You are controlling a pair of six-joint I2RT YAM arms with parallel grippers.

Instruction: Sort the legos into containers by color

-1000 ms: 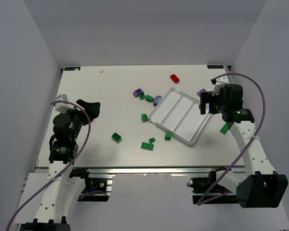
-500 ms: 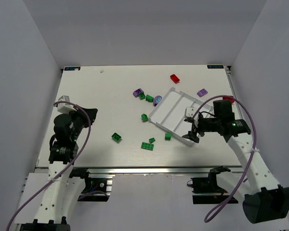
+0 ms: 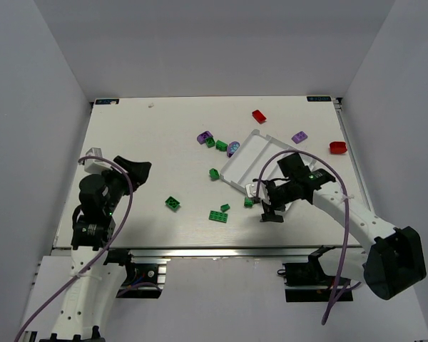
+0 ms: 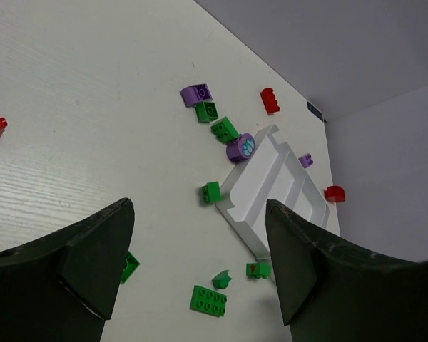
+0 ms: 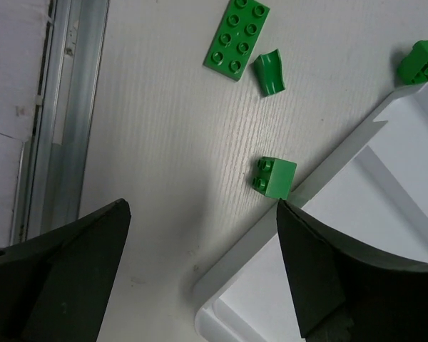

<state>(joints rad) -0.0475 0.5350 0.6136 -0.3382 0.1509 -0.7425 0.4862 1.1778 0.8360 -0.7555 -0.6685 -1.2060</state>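
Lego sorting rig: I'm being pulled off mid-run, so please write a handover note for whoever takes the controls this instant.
Left gripper: open, empty, at the left of the table.
Right gripper: open, empty, over a small green brick beside the tray.
Other green bricks, purple bricks and red bricks lie scattered on the table.
Done: nothing; no brick shows in the tray.
Left: sort every brick by color.

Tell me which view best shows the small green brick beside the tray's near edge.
Right wrist view: the small green brick lies close and sharp, two studs visible, beside the tray edge. The top view shows only a tiny green spot, the left wrist view a small distant one.
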